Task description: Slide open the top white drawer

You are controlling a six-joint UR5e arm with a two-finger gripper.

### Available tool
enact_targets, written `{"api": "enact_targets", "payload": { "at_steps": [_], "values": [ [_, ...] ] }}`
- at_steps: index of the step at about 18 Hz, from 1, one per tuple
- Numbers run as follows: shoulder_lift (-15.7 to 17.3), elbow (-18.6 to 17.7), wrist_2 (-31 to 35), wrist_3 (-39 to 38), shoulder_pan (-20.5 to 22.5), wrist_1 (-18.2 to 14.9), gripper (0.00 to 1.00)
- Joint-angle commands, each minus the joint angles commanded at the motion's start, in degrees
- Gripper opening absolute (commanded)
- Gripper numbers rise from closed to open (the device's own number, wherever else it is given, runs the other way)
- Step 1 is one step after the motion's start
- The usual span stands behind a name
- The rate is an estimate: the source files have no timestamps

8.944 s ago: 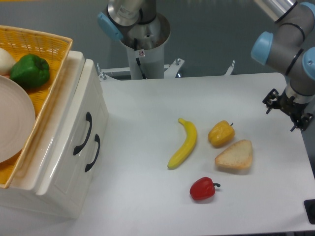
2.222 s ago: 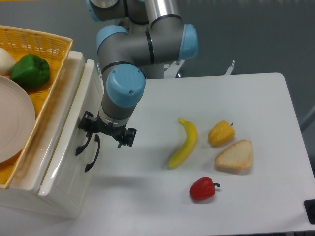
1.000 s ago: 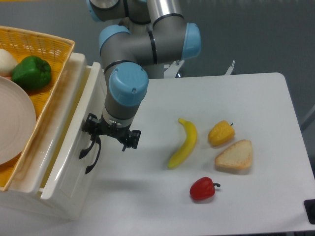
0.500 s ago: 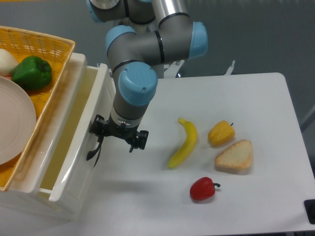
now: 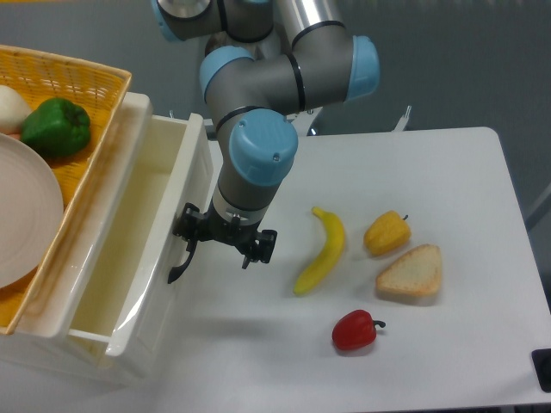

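Your pincer (image 5: 222, 237) hangs low at the front of the top white drawer (image 5: 142, 249), and its black fingers (image 5: 188, 225) sit right at the drawer's curved black handle (image 5: 182, 262). The fingers are not closed on the handle but merely hooked behind it; one finger block sits against the drawer front and the other stands off toward the table side.

The drawer itself stands pulled out from the cabinet (image 5: 60, 323), so you can look down into its pale, glossy inside, directly to the camera-left of the pincer. The front panel is the part touching or nearly touching your pincer.

Further camera-left, well beyond the drawer, the yellow basket (image 5: 77, 86) rests on top of the cabinet, holding a green pepper (image 5: 56, 127) and a white plate (image 5: 26, 219).

On the other side of your pincer, on the white table (image 5: 448, 172), lies a banana (image 5: 322, 251), the nearest item. Beyond it, a yellow pepper (image 5: 386, 234) sits just above a piece of bread (image 5: 411, 273), the two almost touching. A red pepper (image 5: 355, 330) lies nearer the camera, below the banana and bread, apart from both.
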Motion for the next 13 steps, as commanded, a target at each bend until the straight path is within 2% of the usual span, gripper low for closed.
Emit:
{"api": "enact_targets", "payload": {
  "at_steps": [13],
  "values": [
    [-0.27,1.14,0.0,2.46,4.04,-0.09,1.0]
  ]
}}
